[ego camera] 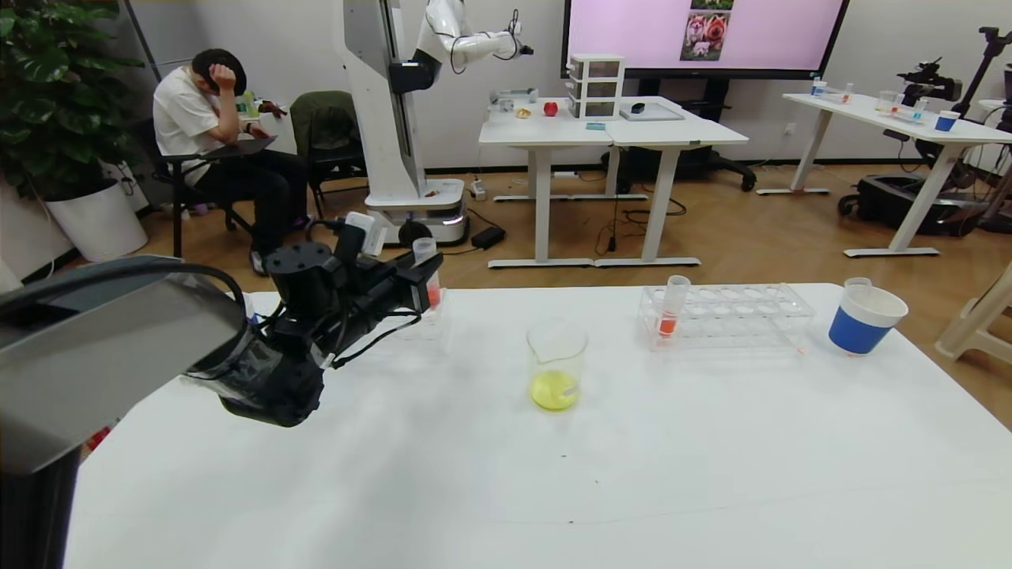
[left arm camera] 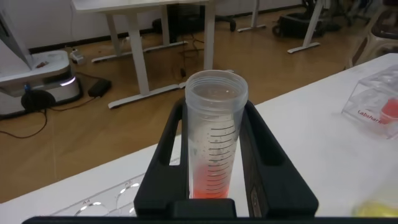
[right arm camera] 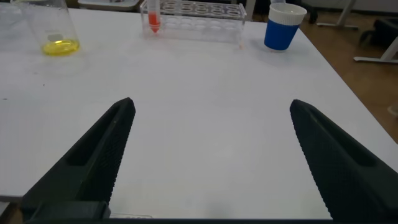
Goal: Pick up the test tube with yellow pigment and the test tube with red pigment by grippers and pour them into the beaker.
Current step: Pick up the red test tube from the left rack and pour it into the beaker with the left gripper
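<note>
Left gripper [ego camera: 423, 286] clamps the upright test tube with red pigment [ego camera: 427, 273]; beaker [ego camera: 556, 365] stands right and nearer; right gripper [right arm camera: 211, 152] gapes wide.

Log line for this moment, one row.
left gripper shut on red tube, upright | right gripper open, empty | beaker holds yellow liquid | second red tube racked

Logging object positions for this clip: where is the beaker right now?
In the head view the beaker stands upright mid-table, yellow liquid inside, between the left gripper and the tube rack.
</note>
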